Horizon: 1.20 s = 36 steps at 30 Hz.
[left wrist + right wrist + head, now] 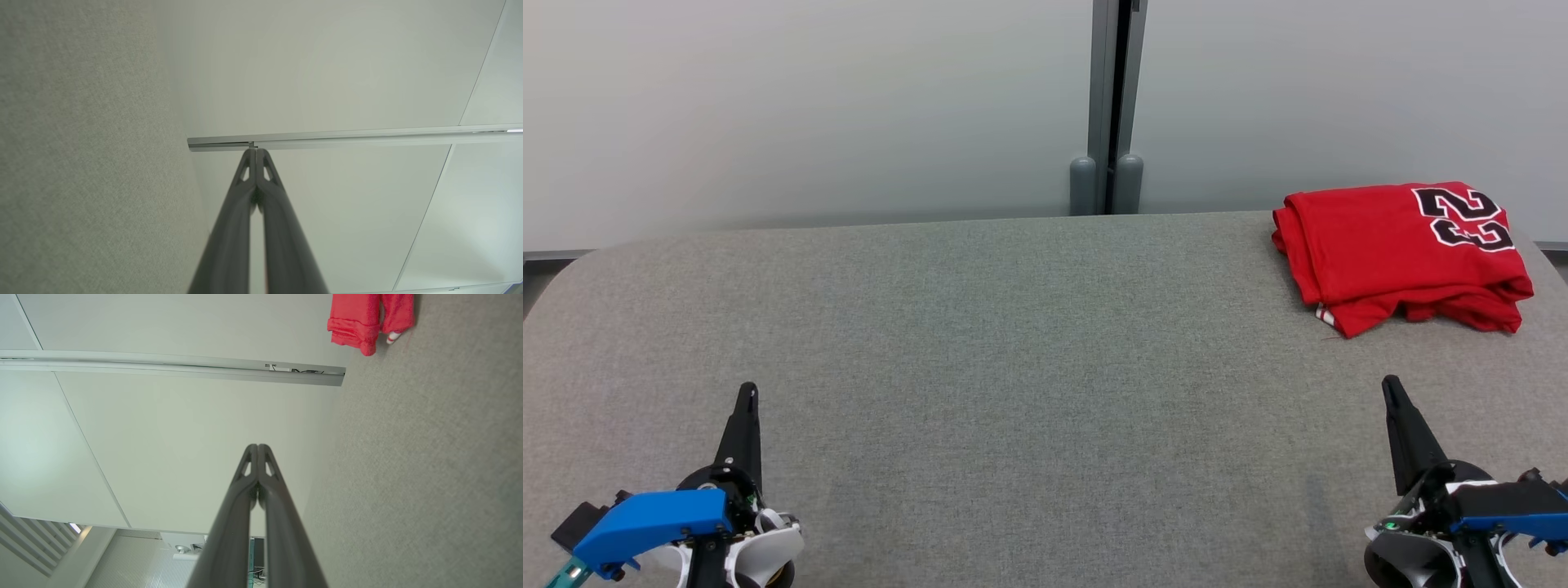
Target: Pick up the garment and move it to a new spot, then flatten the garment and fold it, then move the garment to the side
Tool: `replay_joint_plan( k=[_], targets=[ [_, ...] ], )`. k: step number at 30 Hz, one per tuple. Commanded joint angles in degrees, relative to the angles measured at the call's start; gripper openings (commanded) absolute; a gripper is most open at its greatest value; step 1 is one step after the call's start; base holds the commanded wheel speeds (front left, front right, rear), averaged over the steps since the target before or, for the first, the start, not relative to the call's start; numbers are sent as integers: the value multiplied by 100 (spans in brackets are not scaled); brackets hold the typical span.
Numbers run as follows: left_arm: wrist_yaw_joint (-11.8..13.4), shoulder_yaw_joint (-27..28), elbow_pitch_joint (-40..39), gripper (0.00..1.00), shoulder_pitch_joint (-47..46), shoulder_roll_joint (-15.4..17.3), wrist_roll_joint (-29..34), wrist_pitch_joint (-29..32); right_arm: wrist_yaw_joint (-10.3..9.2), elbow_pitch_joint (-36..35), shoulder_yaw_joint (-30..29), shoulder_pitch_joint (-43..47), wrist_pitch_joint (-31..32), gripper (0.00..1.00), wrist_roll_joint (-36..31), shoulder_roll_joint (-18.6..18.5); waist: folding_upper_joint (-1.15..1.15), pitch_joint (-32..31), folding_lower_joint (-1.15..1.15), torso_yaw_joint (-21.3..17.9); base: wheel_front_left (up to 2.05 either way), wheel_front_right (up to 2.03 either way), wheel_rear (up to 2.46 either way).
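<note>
The only thing I can read from here is a large number 23 (1463,217), in black block digits edged in white. It is printed on the folded red garment (1388,253), towards its one o'clock corner. The garment lies at about two o'clock on the grey surface (1013,367). No other lettering is legible.

Grey fabric-covered table (980,343) with rounded corners, pale frosted wall panels (809,106) behind — a metal post (1112,106) between them
</note>
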Motion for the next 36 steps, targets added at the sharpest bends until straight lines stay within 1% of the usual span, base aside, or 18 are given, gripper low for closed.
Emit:
replay_joint_plan(
  k=[1,5,36],
  targets=[
    [-56,15,-34,0,-72,-10,-82,42,3,13,-23,-70,18,0,100,-10,0,0,0,-1,0,0,0],
    [-64,29,-35,0,-85,-11,-242,76,2,25,-33,-94,64,0,254,-8,0,-2,0,-3,0,0,0],
    [-52,26,-33,0,-80,-11,-233,77,2,23,-41,-90,63,0,231,1,0,-3,0,-4,0,0,0]
  ],
)
